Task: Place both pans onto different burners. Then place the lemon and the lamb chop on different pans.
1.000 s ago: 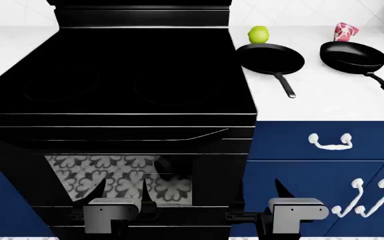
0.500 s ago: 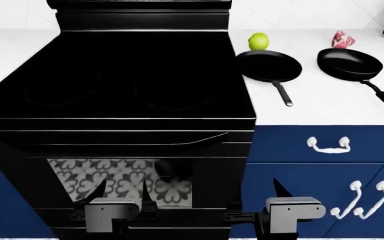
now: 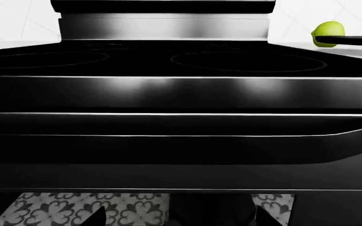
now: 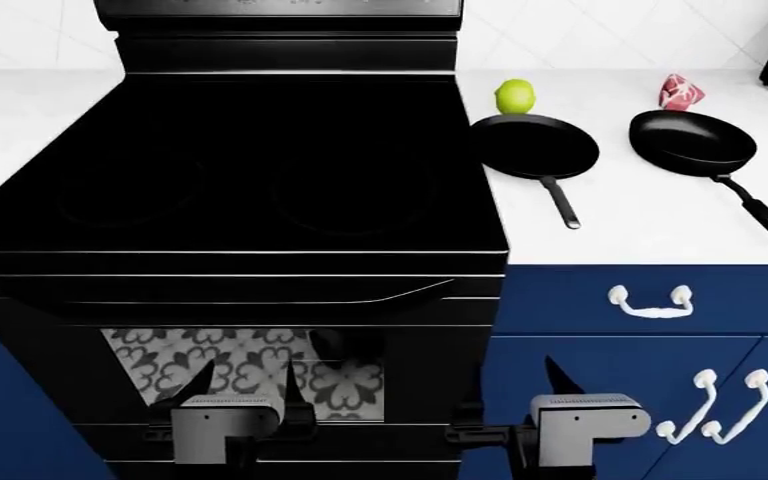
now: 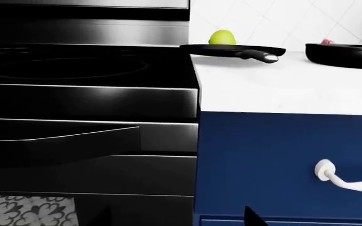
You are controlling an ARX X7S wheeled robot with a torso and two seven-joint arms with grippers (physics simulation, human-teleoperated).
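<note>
Head view: both pincers low (before oven).

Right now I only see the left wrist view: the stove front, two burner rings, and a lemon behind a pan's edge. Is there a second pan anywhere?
Observer: Yes. The head view shows a deeper pan on the white counter, to the right of the flatter pan.
Operator: And the lamb chop?
Observer: The lamb chop lies on the counter just behind the deeper pan, not in it.
Operator: What is the right arm doing?
Observer: The right gripper is low, in front of the seam between the oven and the blue cabinet. Its jaws are apart and hold nothing.
</note>
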